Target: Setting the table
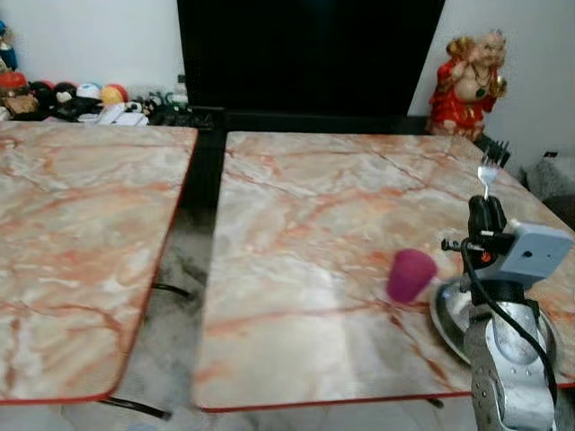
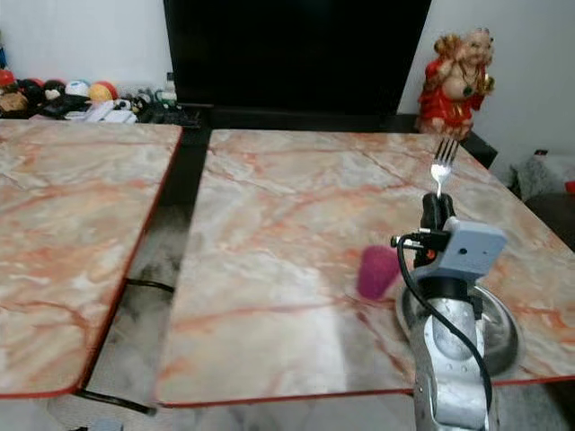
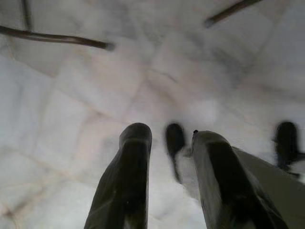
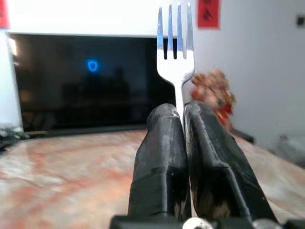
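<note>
My right gripper [image 1: 486, 205] is shut on a silver fork [image 1: 489, 171] and holds it pointing forward, tines tilted slightly up, above the right side of the marble table [image 1: 305, 269]. The fork [image 4: 175, 52] rises from between the two black fingers [image 4: 162, 157] in the right wrist view. Just below and in front of that arm, a metal plate [image 1: 454, 314] lies on the table near the front right edge. A purple cup [image 1: 410, 275] stands beside the plate's left rim. My left gripper [image 3: 169, 143] hangs open above the pale floor.
A second marble table [image 1: 81, 242] stands to the left, with a gap of floor [image 1: 175, 296] between the two. A large dark screen [image 1: 305, 54] and a red and gold figurine [image 1: 467, 85] are behind the table. Small items [image 1: 81, 99] line the far left wall.
</note>
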Tool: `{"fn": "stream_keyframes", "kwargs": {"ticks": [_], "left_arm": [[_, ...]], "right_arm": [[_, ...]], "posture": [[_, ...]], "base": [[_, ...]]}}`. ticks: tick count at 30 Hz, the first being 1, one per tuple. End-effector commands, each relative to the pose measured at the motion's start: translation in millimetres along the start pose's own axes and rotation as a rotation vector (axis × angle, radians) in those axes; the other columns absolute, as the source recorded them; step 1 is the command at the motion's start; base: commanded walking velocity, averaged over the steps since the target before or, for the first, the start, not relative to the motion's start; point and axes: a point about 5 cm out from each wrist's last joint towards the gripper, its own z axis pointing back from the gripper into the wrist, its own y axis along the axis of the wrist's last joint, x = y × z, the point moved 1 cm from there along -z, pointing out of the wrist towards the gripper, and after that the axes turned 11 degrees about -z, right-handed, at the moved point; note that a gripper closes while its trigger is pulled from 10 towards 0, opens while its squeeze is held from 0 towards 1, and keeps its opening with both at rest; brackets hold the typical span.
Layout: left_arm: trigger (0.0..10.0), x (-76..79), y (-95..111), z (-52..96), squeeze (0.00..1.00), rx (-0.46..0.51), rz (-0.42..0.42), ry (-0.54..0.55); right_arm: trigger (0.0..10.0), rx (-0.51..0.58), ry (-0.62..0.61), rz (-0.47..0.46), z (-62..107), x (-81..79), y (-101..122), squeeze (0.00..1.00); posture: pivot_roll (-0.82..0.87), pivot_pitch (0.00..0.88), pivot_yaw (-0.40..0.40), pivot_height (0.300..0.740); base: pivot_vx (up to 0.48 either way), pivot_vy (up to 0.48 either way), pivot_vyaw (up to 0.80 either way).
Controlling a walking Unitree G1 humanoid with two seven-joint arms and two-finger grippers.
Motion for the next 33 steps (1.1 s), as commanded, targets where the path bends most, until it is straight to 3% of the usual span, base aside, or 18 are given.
{"fn": "stream_keyframes", "kwargs": {"ticks": [1,11,24,33], "left_arm": [[10.0,4.1,-3,0.0,0.00,-0.017,0.004,-0.011],[10.0,3.3,-8,1.3,0.00,-0.031,0.009,-0.007],[10.0,-15.6,-36,13.2,0.00,-0.075,0.035,0.018],[10.0,-19.4,-48,17.6,0.00,-0.110,0.077,0.049]], "right_arm": [[10.0,0.017,0.004,0.006,-1.9,0.8,5,0.00],[10.0,-0.013,0.014,0.035,-0.3,0.3,-1,0.00],[10.0,-0.039,0.021,0.027,0.0,1.0,-5,0.00],[10.0,-0.045,0.105,0.065,0.2,-10.6,-6,0.00]], "posture": [[-0.05,0.040,-0.024,0.740],[-0.05,0.060,-0.022,0.740],[-0.06,0.072,-0.017,0.740],[-0.05,0.076,-0.021,0.740]], "base": [[0.000,-0.480,0.00],[0.000,-0.478,0.00],[0.000,0.000,0.00],[0.000,0.000,0.00]]}}
